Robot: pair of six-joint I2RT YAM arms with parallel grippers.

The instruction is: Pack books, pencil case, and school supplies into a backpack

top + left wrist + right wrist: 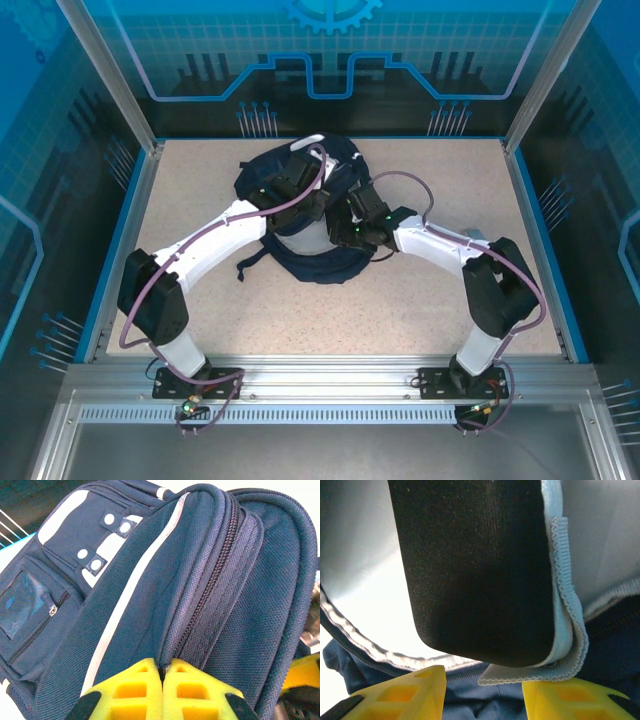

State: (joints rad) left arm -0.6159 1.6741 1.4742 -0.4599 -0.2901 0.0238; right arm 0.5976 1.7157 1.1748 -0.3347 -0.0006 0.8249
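the backpack (310, 262) lies in the middle of the bench (450, 300), somewhat nearer the far edge, with both arms bent in over it. in the left wrist view the left gripper (162, 692) is pinched tight on the fabric ridge beside the zip (215, 575). the right gripper (482, 692) is spread wide inside the bag's mouth, just below a black padded panel (475, 570) and a pale webbing edge (565, 605), gripping nothing.
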